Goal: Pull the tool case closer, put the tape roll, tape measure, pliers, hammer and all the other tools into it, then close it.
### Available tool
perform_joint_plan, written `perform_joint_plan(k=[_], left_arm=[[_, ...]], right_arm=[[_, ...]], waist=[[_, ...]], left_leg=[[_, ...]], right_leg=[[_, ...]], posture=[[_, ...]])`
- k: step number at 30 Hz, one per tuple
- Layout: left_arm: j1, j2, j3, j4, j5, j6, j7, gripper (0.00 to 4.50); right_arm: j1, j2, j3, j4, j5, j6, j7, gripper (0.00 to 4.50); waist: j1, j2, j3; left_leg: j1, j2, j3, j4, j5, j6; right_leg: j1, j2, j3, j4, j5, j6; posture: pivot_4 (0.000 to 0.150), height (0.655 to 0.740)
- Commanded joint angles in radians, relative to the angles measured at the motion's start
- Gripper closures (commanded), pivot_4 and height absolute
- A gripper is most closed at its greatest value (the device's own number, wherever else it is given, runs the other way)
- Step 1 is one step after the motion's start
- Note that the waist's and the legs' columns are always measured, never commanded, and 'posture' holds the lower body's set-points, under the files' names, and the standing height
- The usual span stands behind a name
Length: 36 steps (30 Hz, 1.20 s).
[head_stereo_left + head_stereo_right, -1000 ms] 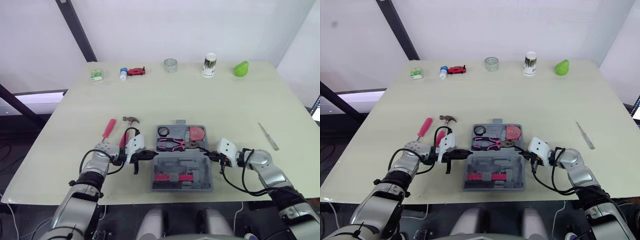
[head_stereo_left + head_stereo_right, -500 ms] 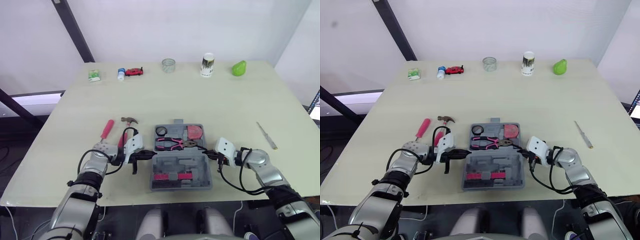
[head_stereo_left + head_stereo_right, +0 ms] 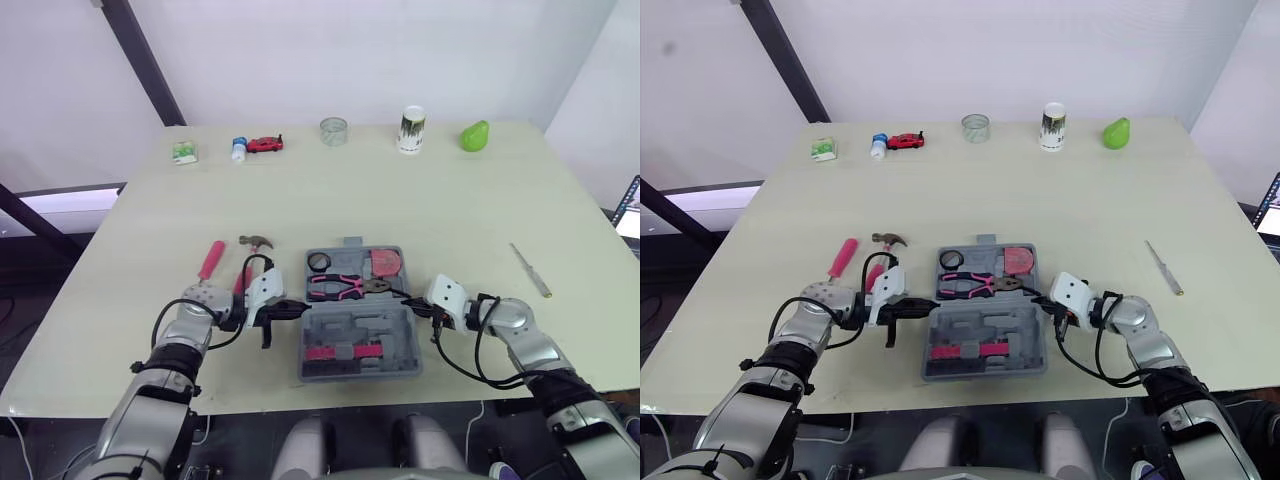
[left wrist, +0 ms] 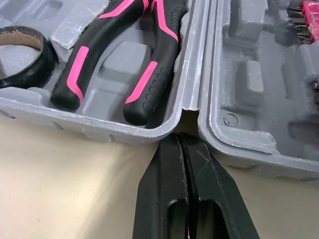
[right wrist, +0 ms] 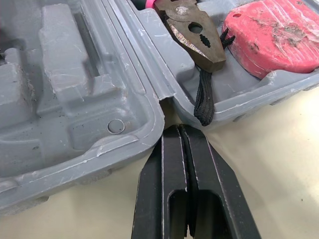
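The open tool case (image 3: 365,322) lies at the middle of the bench (image 3: 450,200), close to the near edge, with the tape roll (image 3: 318,262), pliers (image 3: 340,288) and tape measure (image 3: 387,264) already seated in its far half. The left gripper (image 3: 298,307) and right gripper (image 3: 412,305) each have their fingers pressed together on nothing, with the tips set against the hinge notch on either side of the case. That is a pinch between two closed points, not a grasp. If one arm draws harder than the other, the case is likely to swing round, and a tip could slip out of its notch and skid over the bench. The case also has little bench left in front of it, so a long pull could carry the near half over the edge. The hammer (image 3: 258,242) and the red-handled screwdriver (image 3: 211,260) lie just beside the left arm and could be knocked askew. A thin screwdriver (image 3: 530,268) lies well apart on the right. The hinge line runs side to side across the robot, the two halves open out from far to near, and the carry handle points away from the robot
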Motion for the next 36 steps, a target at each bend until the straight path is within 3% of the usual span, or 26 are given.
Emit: perform_joint_plan(k=[1, 36], left_arm=[[0.018, 0.006, -0.008, -0.009, 0.014, 0.013, 0.003, 4.42], [0.079, 0.024, -0.011, -0.099, 0.003, 0.049, -0.009, 4.42]], right_arm=[[-0.029, 0.027, 0.013, -0.037, 0.018, -0.044, 0.003, 4.50], [0.009, 0.025, 0.038, -0.085, 0.017, 0.020, 0.046, 4.50]], waist=[[-0.001, 0.000, 0.000], [-0.004, 0.000, 0.000]], left_leg=[[0.000, 0.000, 0.000, 0.000, 0.000, 0.000], [0.000, 0.001, 0.001, -0.002, 0.000, 0.000]], right_leg=[[0.000, 0.000, 0.000, 0.000, 0.000, 0.000], [-0.001, 0.000, 0.002, 0.000, 0.000, 0.000]], posture=[[0.150, 0.7400], [0.150, 0.7400]])
